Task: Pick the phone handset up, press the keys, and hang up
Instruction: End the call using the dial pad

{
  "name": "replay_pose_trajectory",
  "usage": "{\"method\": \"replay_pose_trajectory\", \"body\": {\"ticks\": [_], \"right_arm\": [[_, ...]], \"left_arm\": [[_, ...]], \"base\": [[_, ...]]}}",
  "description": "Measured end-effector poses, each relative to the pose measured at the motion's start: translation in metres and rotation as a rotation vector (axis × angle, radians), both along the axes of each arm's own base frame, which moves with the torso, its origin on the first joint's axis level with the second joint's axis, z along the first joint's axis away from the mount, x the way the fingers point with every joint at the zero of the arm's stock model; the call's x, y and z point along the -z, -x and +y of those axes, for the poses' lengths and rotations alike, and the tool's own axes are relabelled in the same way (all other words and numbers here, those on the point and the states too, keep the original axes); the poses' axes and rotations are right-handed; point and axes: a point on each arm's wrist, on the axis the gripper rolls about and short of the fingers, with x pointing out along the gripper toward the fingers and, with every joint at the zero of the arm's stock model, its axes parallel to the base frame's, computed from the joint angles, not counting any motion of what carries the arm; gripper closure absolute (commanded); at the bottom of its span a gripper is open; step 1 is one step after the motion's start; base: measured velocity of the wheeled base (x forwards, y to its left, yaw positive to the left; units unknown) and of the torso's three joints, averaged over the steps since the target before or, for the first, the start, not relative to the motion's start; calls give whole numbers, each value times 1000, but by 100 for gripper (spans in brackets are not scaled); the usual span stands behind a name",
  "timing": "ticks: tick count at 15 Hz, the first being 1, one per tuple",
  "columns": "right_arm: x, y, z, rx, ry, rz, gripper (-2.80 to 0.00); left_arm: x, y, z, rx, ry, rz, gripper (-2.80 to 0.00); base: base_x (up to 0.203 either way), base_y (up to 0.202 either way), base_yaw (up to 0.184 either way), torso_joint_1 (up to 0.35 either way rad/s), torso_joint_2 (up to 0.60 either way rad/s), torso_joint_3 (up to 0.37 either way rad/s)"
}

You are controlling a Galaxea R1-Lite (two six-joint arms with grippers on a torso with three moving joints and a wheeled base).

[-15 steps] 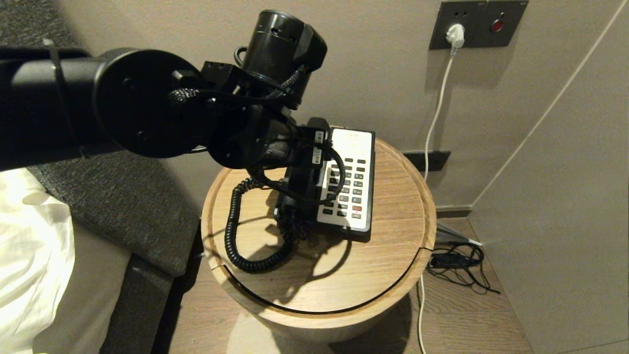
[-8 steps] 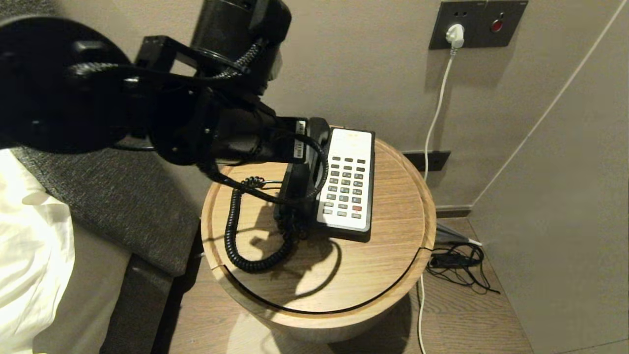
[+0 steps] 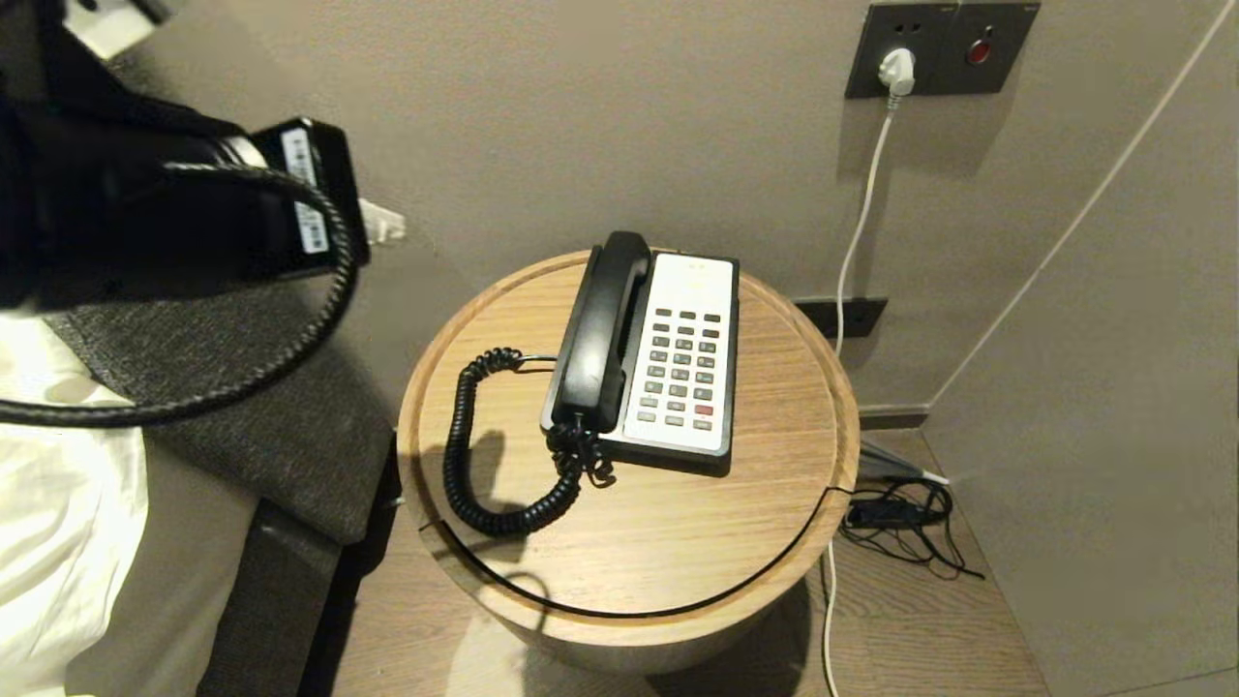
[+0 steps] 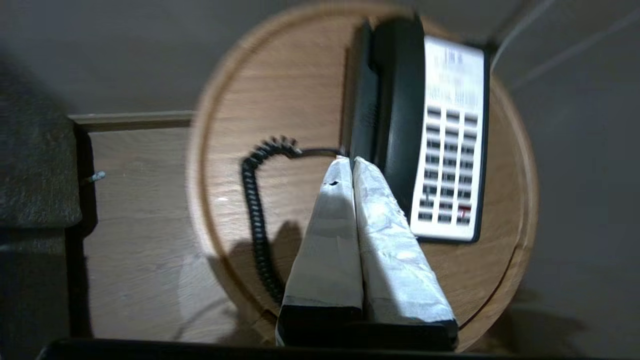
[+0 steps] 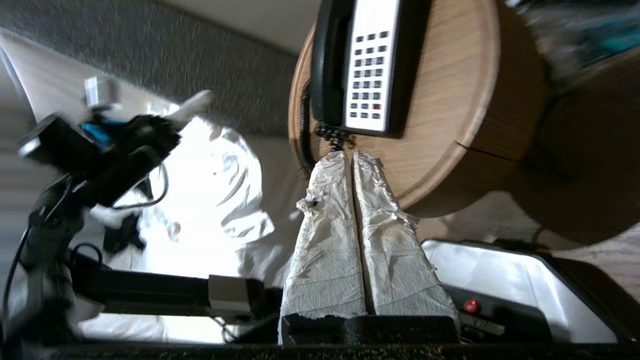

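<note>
Phone handset lies in its cradle beside the keys on the round table. Left wrist view: left gripper is pressed together, holding nothing. Right wrist view: right gripper is pressed together too.

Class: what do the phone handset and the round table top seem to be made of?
Phone handset: probably moulded plastic, smooth black and slightly glossy, with soft highlights along its curve.
Round table top: wood or wood veneer, matt light brown, with visible straight grain lines and a raised rim.
</note>
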Motion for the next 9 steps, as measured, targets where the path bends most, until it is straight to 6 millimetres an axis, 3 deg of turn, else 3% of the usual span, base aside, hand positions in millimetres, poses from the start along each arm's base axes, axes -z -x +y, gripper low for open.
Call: {"method": "replay_pose_trajectory", "body": {"ticks": [2, 4, 6, 9], "right_arm": [[-21, -44, 15, -53, 32, 40, 0], [-29, -93, 38, -84, 86, 84, 0], [-20, -135, 71, -133, 165, 144, 0], [14, -175, 133, -233, 289, 246, 0]], "left_arm": [[-13, 9, 16, -19, 51, -44, 0], [-21, 15, 26, -13, 111, -63, 0], [-26, 19, 34, -22, 178, -67, 0], [-31, 24, 44, -28, 236, -74, 0]], "base": [[0, 0, 0, 0, 0, 0], [0, 0, 0, 0, 0, 0], [0, 0, 0, 0, 0, 0], [0, 0, 0, 0, 0, 0]]}}
